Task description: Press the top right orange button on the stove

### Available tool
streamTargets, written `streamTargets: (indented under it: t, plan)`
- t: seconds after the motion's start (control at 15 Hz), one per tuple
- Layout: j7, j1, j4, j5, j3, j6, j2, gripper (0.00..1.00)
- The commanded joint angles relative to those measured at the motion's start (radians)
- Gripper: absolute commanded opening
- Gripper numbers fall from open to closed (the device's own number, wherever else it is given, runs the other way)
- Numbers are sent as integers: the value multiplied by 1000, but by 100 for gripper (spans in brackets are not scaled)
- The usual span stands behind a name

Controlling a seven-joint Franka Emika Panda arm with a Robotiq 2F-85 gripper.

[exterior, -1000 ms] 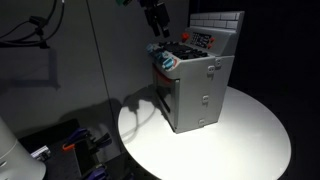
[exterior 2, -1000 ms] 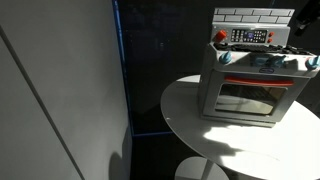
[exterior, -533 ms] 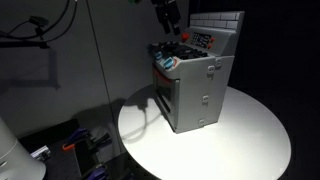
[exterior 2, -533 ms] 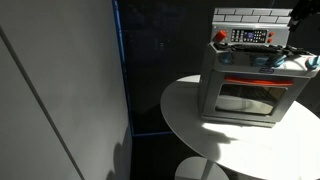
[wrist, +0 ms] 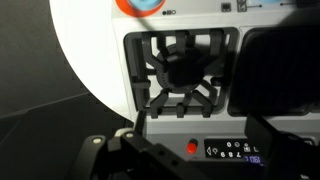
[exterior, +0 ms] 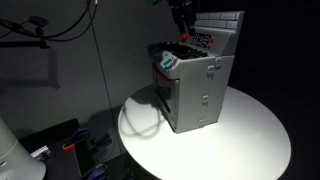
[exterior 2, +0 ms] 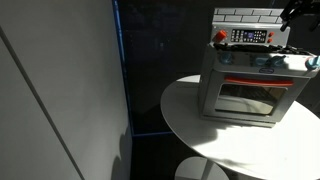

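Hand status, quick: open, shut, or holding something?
Hand: open, fingers apart with nothing between them, above the stove.

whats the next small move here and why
Probably lower the gripper toward the control strip at the back of the stove. It hangs above the rear of the cooktop, touching nothing, and the wrist view shows an orange button between the parted jaws.

1. Gripper (exterior: 182,18): black, blocky, matte. Only a dark silhouette in both exterior views.
2. Fingers (wrist: 120,155): black, angular, hard-edged links in the wrist view, slightly blurred.
3. Screws: visible on the fingers in the wrist view; markings, cables: too dark to tell.
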Motion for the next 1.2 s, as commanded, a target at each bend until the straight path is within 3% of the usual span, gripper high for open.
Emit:
streamTargets:
  t: [0.0,0.53,0.6,1.13]
  plan:
    - [46,15,101,-22,-32,-12,78,100]
    - [87,41,214,-43,-91,2,184,100]
    - [47,38,169,-7,-90,-1,156,100]
    - [54,45,175,-14,-97,-1,167,100]
